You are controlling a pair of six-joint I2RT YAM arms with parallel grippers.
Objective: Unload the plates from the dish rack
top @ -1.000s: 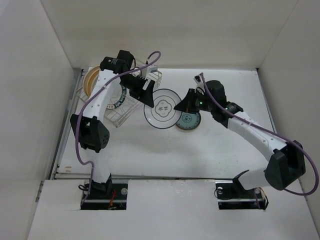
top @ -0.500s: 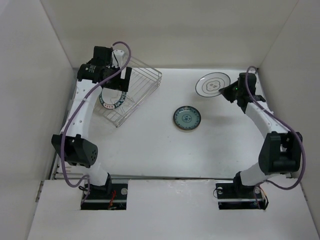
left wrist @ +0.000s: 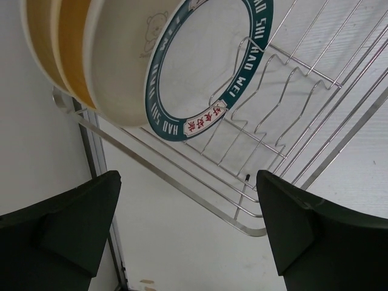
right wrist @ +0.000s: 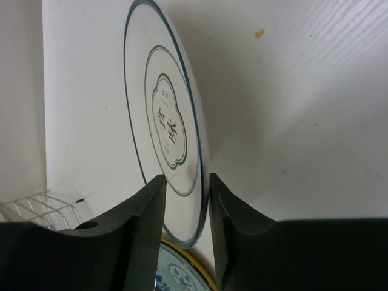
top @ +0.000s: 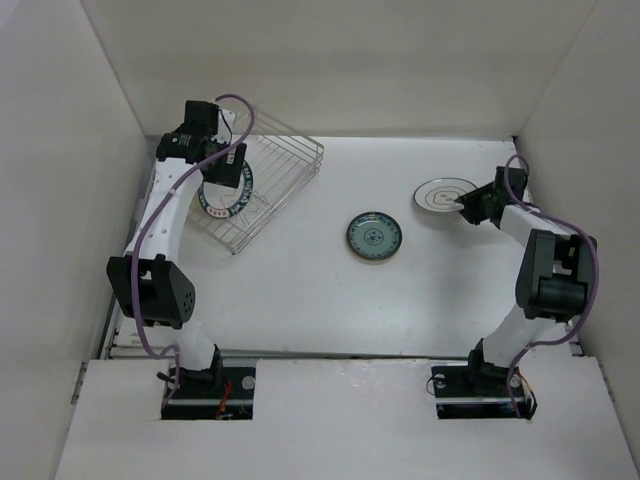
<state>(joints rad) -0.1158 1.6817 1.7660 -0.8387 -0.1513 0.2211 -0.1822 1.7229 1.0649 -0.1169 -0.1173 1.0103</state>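
Over at the left rear of the table (top: 330, 300), the left gripper (left wrist: 188, 179) hangs above the dish rack (top: 285, 170) with its two dark fingers (left wrist: 60, 230) spread wide and nothing between them. Right below it, the wrist view shows the plates on edge in the wire slots: a teal-rimmed white plate (left wrist: 203, 57) with lettering round its border, a cream plate (left wrist: 118, 66) leaning just behind it, and tan plates (left wrist: 66, 48) stacked close behind that one, all at the left end of the rack. The zigzag wires to their right hold nothing. Across on the right side, the right gripper (right wrist: 187, 177) is down low by the table, straddling the near rim of a white plate with a thin dark line (right wrist: 167, 121). The fingers sit close on either side of that rim, but whether they are pinching it or merely flanking it cannot be told, nor whether the plate lies fully flat. A small teal plate (top: 374, 237) rests flat near the middle of the table, well apart from the rack and a little way left of the white plate.
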